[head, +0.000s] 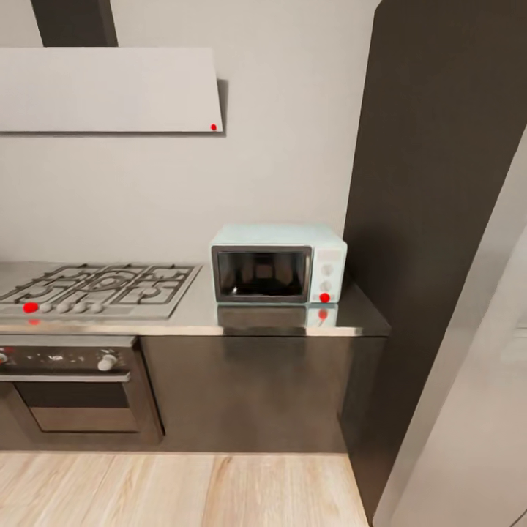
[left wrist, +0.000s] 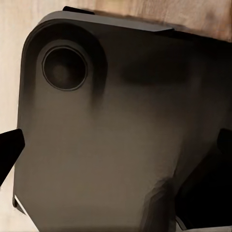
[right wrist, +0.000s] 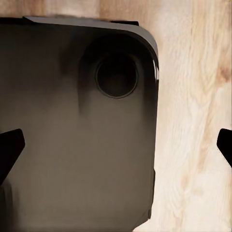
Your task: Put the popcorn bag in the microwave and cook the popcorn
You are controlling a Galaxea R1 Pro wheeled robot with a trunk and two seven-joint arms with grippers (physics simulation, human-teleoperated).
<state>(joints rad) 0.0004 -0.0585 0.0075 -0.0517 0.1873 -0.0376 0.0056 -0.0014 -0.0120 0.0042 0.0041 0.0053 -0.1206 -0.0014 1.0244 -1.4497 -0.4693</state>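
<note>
- Head view: pale blue microwave sits on grey counter, door shut, red light lit at its knob panel, near counter's right end by a tall dark cabinet.
- Steel gas hob left of it, close beside it; built-in oven below hob, white hood above.
- L wrist view: left gripper fingertips at frame edges, spread wide, nothing held; dark robot base below.
- R wrist view: right gripper likewise wide, empty, over base & wood floor.
</note>
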